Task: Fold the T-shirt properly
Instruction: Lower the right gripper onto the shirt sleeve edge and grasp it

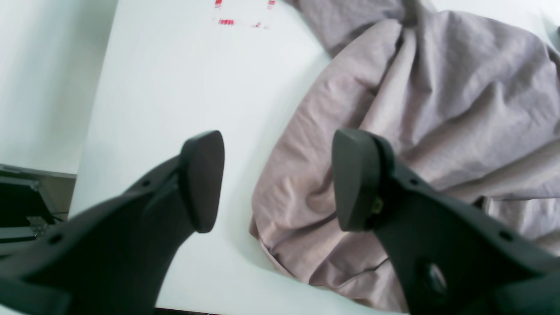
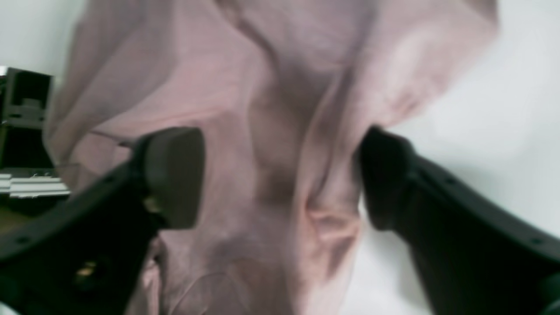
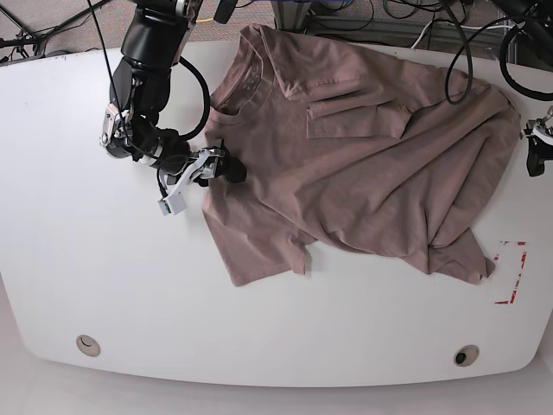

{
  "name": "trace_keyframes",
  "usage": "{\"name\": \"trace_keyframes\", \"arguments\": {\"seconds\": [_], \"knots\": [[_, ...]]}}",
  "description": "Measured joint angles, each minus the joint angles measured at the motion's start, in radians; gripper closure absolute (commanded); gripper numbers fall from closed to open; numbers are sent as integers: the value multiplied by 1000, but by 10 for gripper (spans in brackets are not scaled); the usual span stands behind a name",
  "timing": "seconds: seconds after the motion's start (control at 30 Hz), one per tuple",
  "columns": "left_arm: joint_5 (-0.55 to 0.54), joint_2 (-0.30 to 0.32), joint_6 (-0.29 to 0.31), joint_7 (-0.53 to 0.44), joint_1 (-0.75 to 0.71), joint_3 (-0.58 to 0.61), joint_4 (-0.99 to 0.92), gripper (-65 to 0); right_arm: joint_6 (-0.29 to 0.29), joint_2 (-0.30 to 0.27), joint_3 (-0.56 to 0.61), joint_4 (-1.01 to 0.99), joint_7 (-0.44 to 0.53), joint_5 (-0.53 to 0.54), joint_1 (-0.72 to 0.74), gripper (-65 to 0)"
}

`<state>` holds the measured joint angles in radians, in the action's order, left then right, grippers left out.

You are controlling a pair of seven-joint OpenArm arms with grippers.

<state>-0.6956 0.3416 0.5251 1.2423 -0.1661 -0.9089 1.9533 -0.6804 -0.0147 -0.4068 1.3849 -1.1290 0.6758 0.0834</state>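
One plain T-shirt bears no readable writing or label.

Mauve short-sleeved cloth T-shirt lies spread, rumpled, on white table. Right gripper at shirt's left edge. Left gripper beside shirt's right edge. Red-marked square near shirt's lower-right corner.
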Motion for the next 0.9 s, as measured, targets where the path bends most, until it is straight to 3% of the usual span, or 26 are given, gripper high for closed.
{"name": "trace_keyframes", "arguments": {"seconds": [0.17,0.3,0.57,0.8,0.9], "knots": [[0,0,0,0,2,0,0,-360,0,-14,-3,-6,26,-11,-11,-98],[2,0,0,0,3,0,0,-360,0,-33,-1,-6,31,-11,-8,-3],[0,-1,0,0,6,0,0,-360,0,-45,4,-6,28,-11,-14,0],[24,0,0,-4,58,60,0,-363,0,-127,2,-5,29,-11,-13,0],[92,-6,0,-4,64,103,0,-364,0,-165,2,-5,28,-7,-13,0]]}}
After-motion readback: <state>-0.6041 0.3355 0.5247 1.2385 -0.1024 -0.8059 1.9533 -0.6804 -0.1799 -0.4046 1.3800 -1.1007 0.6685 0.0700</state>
